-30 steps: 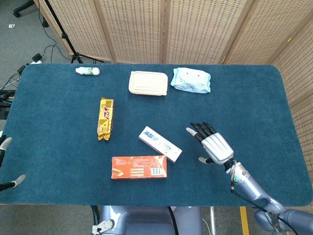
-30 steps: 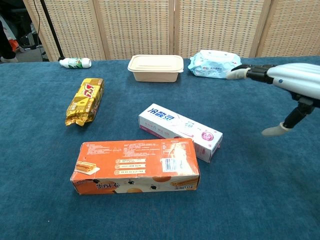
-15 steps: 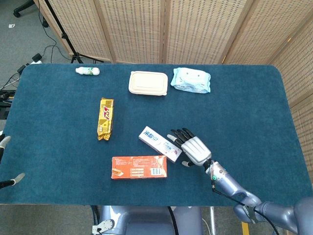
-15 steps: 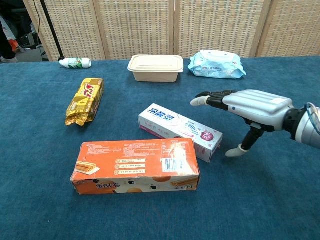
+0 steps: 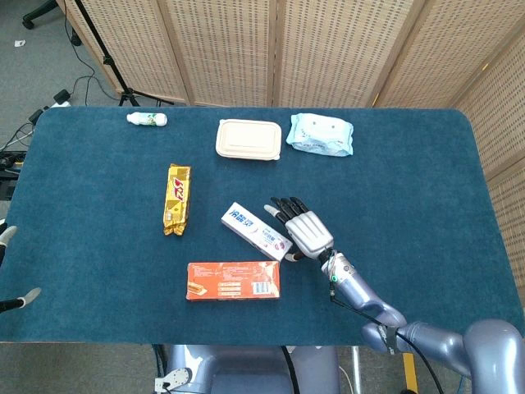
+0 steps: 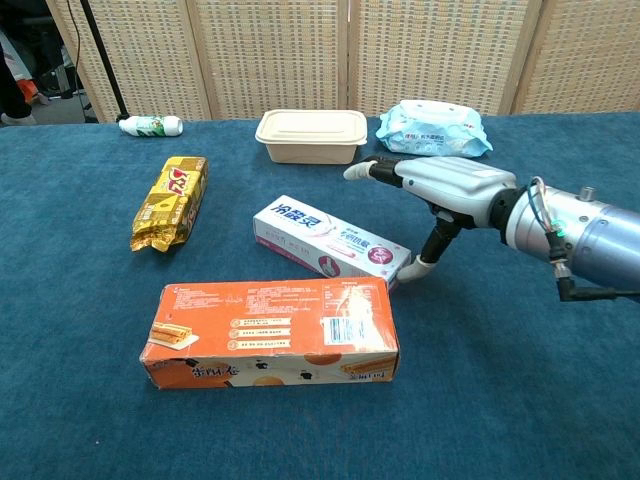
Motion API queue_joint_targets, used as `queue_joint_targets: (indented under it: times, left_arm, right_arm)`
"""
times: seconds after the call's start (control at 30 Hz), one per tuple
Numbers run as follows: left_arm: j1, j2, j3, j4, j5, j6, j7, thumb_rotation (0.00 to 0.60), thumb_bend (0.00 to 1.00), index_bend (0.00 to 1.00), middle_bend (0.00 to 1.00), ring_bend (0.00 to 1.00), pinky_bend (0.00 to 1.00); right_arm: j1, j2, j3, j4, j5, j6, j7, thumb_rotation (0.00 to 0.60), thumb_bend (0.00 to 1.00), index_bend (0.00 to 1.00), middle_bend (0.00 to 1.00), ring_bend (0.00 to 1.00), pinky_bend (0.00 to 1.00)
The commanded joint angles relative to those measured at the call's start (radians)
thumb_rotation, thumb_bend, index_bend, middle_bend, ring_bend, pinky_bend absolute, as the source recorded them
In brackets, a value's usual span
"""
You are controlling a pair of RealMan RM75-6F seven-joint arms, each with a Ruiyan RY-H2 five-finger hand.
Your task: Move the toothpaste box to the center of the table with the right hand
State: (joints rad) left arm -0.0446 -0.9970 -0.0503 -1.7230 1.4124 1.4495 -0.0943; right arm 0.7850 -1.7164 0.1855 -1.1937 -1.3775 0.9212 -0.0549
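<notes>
Blue surface (image 5: 410, 189): my right hand (image 5: 305, 232) has reached the toothpaste box (image 5: 257, 231), fingers spread, thumb touching its end, pushing it leftward.

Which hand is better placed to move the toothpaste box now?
The right hand: it sits at the toothpaste box's right end, thumb touching it. The left hand shows only at the table's far left edge.

right hand (image 5: 305, 232) touching toothpaste box (image 5: 257, 231) at its right end | orange box (image 5: 233, 280) just beside it, toward the tabletop's (image 5: 426, 180) near edge | yellow snack pack (image 5: 176, 198) to its left, open cloth between | lidded container (image 5: 248, 139) and wipes pack (image 5: 321, 135) close together at the far edge | open cloth right of the hand
</notes>
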Motion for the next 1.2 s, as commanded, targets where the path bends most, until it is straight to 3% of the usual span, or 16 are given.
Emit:
queue_joint_targets:
  times: [0.03, 0.27, 0.63, 0.83, 0.9, 1.0, 1.07, 1.2]
  left_arm:
    - [0.0, 0.002, 0.001, 0.002, 0.0, -0.001, -0.006, 0.6, 0.0, 0.0, 0.0, 0.0, 0.0]
    - [0.001, 0.004, 0.001, 0.005, 0.0, -0.002, -0.018, 0.6, 0.0, 0.0, 0.0, 0.0, 0.0]
    - [-0.005, 0.008, -0.001, 0.011, -0.01, -0.017, -0.028, 0.6, 0.0, 0.0, 0.0, 0.0, 0.0]
    - [-0.002, 0.012, 0.001, 0.016, -0.005, -0.014, -0.044, 0.6, 0.0, 0.0, 0.0, 0.0, 0.0]
    - [-0.001, 0.014, 0.0, 0.016, -0.006, -0.012, -0.052, 0.6, 0.0, 0.0, 0.0, 0.0, 0.0]
    - [0.002, 0.02, 0.0, 0.02, 0.0, -0.007, -0.072, 0.6, 0.0, 0.0, 0.0, 0.0, 0.0]
    - [0.008, 0.023, 0.005, 0.021, 0.017, 0.006, -0.083, 0.6, 0.0, 0.0, 0.0, 0.0, 0.0]
    - [0.015, 0.024, 0.012, 0.025, 0.041, 0.025, -0.093, 0.6, 0.0, 0.0, 0.0, 0.0, 0.0]
  right_arm:
    - [0.022, -0.039, 0.034, 0.041, 0.046, -0.018, -0.028, 0.6, 0.0, 0.0, 0.0, 0.0, 0.06]
    - [0.051, -0.103, 0.063, 0.113, 0.113, -0.043, -0.081, 0.6, 0.0, 0.0, 0.0, 0.0, 0.06]
    - [0.12, -0.196, 0.16, 0.164, 0.202, -0.029, -0.132, 0.6, 0.0, 0.0, 0.0, 0.0, 0.06]
    - [0.127, -0.196, 0.161, 0.169, 0.209, -0.001, -0.187, 0.6, 0.0, 0.0, 0.0, 0.0, 0.06]
    - [0.121, -0.182, 0.162, 0.146, 0.205, 0.011, -0.189, 0.6, 0.0, 0.0, 0.0, 0.0, 0.06]
    - [0.093, -0.096, 0.152, 0.024, 0.169, 0.06, -0.209, 0.6, 0.0, 0.0, 0.0, 0.0, 0.06]
    - [0.042, 0.009, 0.121, -0.122, 0.104, 0.133, -0.23, 0.6, 0.0, 0.0, 0.0, 0.0, 0.06]
    - [-0.034, 0.128, 0.069, -0.272, 0.028, 0.229, -0.252, 0.6, 0.0, 0.0, 0.0, 0.0, 0.01]
